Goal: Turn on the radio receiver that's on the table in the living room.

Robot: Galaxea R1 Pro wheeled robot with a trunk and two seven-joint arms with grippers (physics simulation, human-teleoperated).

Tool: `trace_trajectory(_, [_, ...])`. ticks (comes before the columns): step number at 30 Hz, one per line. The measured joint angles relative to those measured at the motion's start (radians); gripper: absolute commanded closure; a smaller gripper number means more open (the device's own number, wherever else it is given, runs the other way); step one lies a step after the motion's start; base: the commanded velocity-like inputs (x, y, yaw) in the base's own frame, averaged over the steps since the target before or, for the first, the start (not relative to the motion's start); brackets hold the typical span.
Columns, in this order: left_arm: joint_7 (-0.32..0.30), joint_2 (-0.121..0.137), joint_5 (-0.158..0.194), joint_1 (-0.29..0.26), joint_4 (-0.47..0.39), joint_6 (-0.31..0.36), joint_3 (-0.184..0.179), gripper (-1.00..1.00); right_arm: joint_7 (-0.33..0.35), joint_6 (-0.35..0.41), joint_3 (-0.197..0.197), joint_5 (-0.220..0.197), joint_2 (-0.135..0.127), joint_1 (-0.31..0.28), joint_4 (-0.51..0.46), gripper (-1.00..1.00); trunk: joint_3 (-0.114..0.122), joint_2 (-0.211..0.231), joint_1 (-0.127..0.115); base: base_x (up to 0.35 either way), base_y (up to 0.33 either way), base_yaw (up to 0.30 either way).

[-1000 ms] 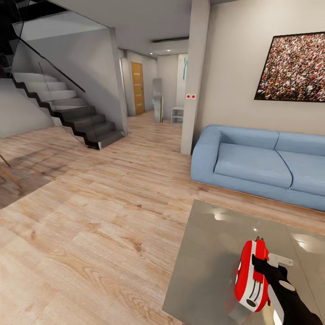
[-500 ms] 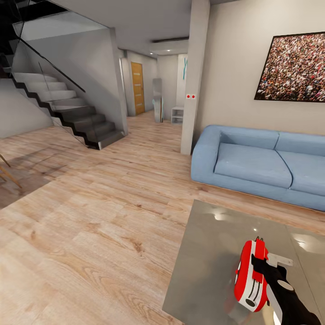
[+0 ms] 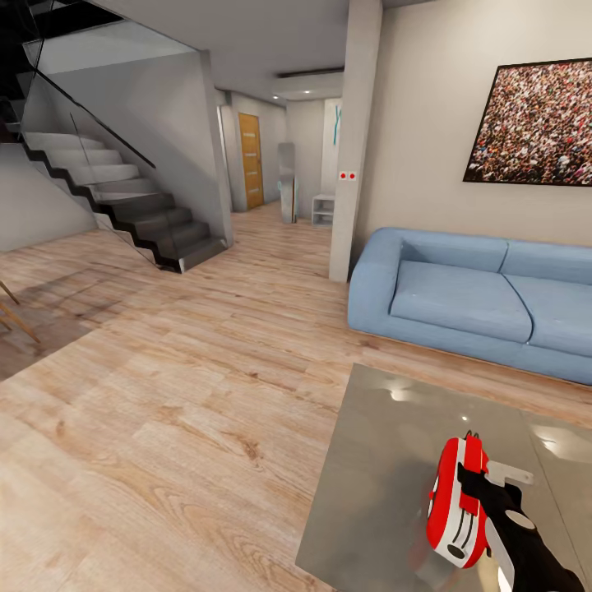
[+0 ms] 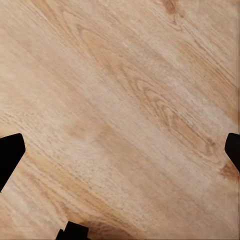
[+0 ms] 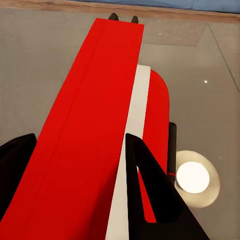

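The red radio receiver (image 3: 450,503) with white stripes stands on its narrow edge over the near right part of the glossy grey table (image 3: 382,460). My right gripper (image 3: 478,492) comes in from below right and is shut on the radio receiver (image 5: 95,115), one black finger (image 5: 150,200) on each side of its red handle. Its two short dark prongs point away from me. The grey table (image 5: 45,60) lies beneath it; I cannot tell whether the radio touches the top. My left gripper (image 4: 120,155) hangs open over bare wooden floor (image 4: 125,90).
A blue sofa (image 3: 477,296) stands beyond the table against the right wall. A white pillar (image 3: 355,140) rises left of it. Dark stairs (image 3: 123,197) with a glass rail climb at the far left. Wide wooden floor (image 3: 181,395) spreads left of the table.
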Motion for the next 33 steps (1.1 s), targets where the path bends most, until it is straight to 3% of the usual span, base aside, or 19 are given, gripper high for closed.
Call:
trace_trajectory(15, [-0.004,0.0,0.009,0.0,0.0,-0.001,0.0,-1.0,0.0,0.0,0.004,0.003,0.0,0.0,-0.001,1.0,0.0,0.0,0.0,0.0,0.0,0.0])
trace_trajectory(21, [-0.004,0.0,0.009,0.0,0.0,-0.001,0.0,-1.0,-0.002,0.0,0.068,0.004,-0.006,0.0,-0.002,1.0,0.0,0.0,0.0,0.0,0.0,0.0])
trace_trajectory(29, [-0.004,0.0,0.008,0.0,0.0,-0.001,0.001,-1.0,0.011,-0.001,0.081,0.002,0.0,0.001,-0.025,1.0,0.0,0.0,0.0,0.0,0.0,0.0])
trace_trajectory(33, [-0.003,0.0,0.008,0.0,0.0,-0.003,0.001,-1.0,0.012,-0.001,0.082,0.0,0.0,0.001,-0.031,1.0,0.012,0.028,-0.015,0.0,0.0,0.0])
